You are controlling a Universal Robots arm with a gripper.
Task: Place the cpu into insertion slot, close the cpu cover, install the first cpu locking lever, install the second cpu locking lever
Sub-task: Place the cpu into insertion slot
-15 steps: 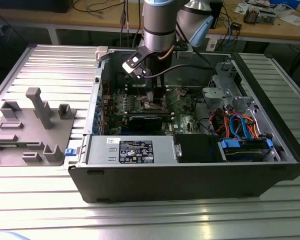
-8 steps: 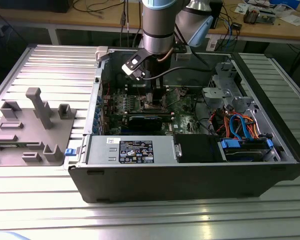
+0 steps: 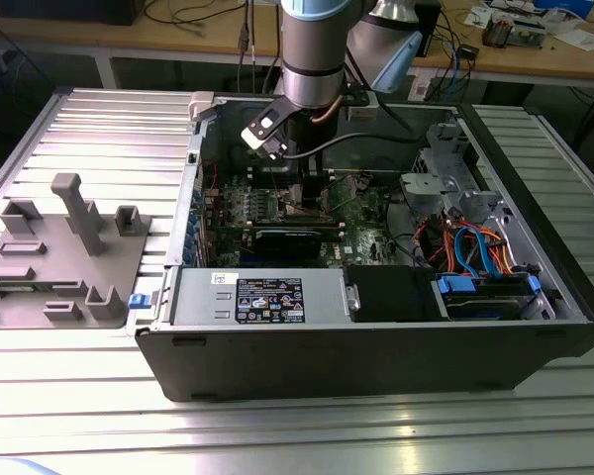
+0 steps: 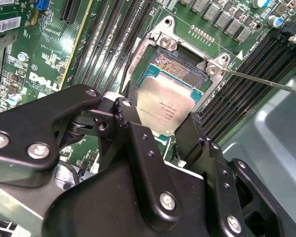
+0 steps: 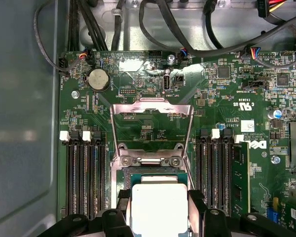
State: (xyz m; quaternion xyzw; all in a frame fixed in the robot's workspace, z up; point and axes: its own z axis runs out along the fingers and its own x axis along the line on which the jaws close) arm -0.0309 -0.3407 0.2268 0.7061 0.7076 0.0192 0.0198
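1. The small flat square cpu with the silvery-grey metal top [image 4: 165, 109] sits clamped between the black metal jaws, which are closed on two opposite edges of it. Same story in the first wrist view [image 5: 158, 205].
2. The chip hangs right at the square insertion slot with its dark pin field and silver metal frame [image 4: 180, 64], covering the near part of it. In the second wrist view it looks a bit tilted, and I honestly can't tell if any edge is touching the socket yet.
3. The thin silver cpu cover with the square cut-out [image 5: 153, 105] is flipped up and open, hinged at the far edge of the slot.
4. A thin silver wire lever [image 4: 266, 81] sticks out sideways from one corner of the frame.
5. Long black memory slots [image 5: 86, 177] flank the socket on both sides of the green circuit board [image 5: 227, 98].
6. Zooming out: the grey robot arm [image 3: 312, 49] reaches down into a dark open computer case [image 3: 376, 356] lying on a ribbed aluminium surface [image 3: 99, 129]. A grey plastic fixture tray [image 3: 64, 247] sits beside the case, on the exterior view's left.
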